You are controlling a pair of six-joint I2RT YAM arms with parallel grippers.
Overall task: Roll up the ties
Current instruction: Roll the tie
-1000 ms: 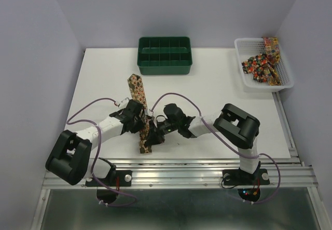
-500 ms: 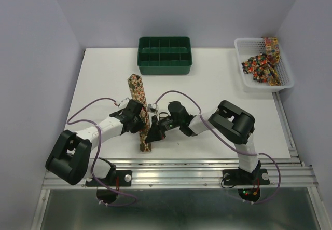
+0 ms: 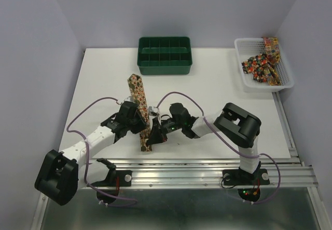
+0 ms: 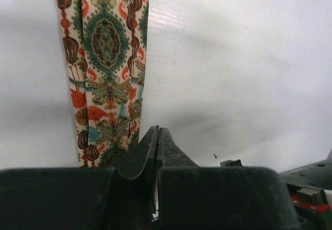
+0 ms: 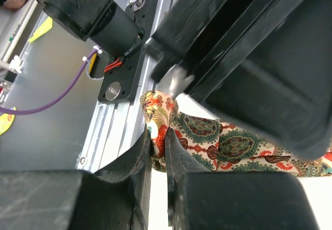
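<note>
One tie (image 3: 138, 91), with a cream, red and green print, lies stretched out near the table's middle, running from the back toward the front edge. My left gripper (image 3: 139, 122) is in the air over the tie's middle; in the left wrist view its jaws (image 4: 158, 130) are pressed together beside the tie's (image 4: 106, 58) right edge, with nothing seen between them. My right gripper (image 3: 154, 136) is at the tie's near end; in the right wrist view it (image 5: 158, 139) is shut on a raised fold of the tie (image 5: 218, 144).
A green compartment tray (image 3: 140, 53) stands at the back centre. A white mesh basket (image 3: 243, 66) at the back right holds several more ties (image 3: 262, 66). The aluminium rail (image 5: 116, 134) runs along the near table edge. The left arm's black body (image 5: 249, 58) is just above my right gripper.
The left arm's elbow has swung down and to the left, and its gripper has shifted slightly along the tie. The right gripper has stayed at the tie's near end.
</note>
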